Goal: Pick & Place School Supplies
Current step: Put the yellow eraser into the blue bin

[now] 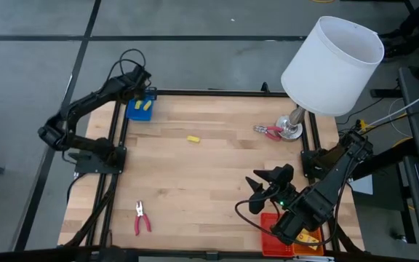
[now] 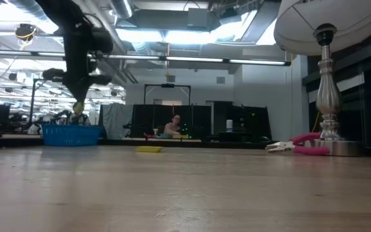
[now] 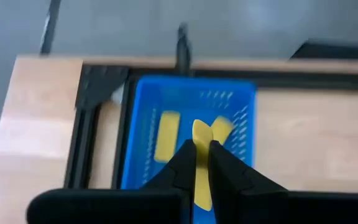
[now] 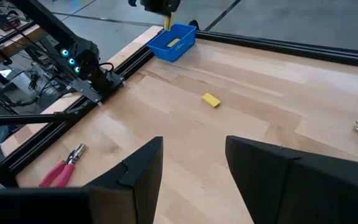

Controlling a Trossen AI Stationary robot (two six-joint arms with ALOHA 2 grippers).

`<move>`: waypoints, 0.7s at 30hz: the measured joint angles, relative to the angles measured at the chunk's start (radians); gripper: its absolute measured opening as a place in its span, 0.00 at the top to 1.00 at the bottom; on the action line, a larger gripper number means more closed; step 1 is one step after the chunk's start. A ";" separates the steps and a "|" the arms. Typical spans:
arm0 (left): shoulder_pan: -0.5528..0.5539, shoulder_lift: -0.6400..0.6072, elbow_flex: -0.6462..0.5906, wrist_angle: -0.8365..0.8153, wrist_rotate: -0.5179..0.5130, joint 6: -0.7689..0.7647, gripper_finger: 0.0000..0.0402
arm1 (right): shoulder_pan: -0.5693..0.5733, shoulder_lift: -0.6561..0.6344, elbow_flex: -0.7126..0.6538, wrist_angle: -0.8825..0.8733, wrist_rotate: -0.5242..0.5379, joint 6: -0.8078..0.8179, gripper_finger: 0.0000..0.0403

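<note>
My left gripper (image 3: pixel 201 163) hangs directly over the blue tray (image 1: pixel 141 110), which sits at the table's far left corner. Its two dark fingers are pinched closed on a thin yellow piece (image 3: pixel 201 155), held upright between the tips above the tray's open top. Inside the blue tray lie two more yellow packets (image 3: pixel 166 135), one flat beside the held piece, the other partly hidden behind it.

My right gripper (image 4: pixel 194 163) waits well apart from the blue tray, at the opposite, near right corner of the table, above the red tray (image 1: pixel 276 236). Its fingers stand apart with nothing between them.

A small yellow block (image 1: pixel 193 138) lies flat on the bare wooden table (image 1: pixel 195 189), out toward the middle from the blue tray, touching nothing. One pair of red-handled pliers (image 1: pixel 142 218) lies far from the blue tray, near the table's front edge on the same left side. A second red-handled tool (image 1: pixel 269 131) lies across the table from the blue tray, touching the metal base of the white-shaded lamp (image 1: pixel 331 64). An orange tray (image 1: pixel 310 238) shows just beside the red one, mostly hidden by my right arm.
</note>
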 joint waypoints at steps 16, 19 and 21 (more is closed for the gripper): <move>-0.011 0.154 0.000 -0.027 -0.005 -0.160 0.96 | 0.022 0.000 0.000 -0.001 -0.004 0.023 0.56; -0.011 0.157 0.000 -0.026 -0.005 -0.160 0.96 | 0.023 0.000 0.000 -0.001 -0.004 0.023 0.56; -0.011 0.157 0.000 -0.026 -0.005 -0.160 0.96 | 0.023 0.000 0.000 -0.001 -0.004 0.024 0.56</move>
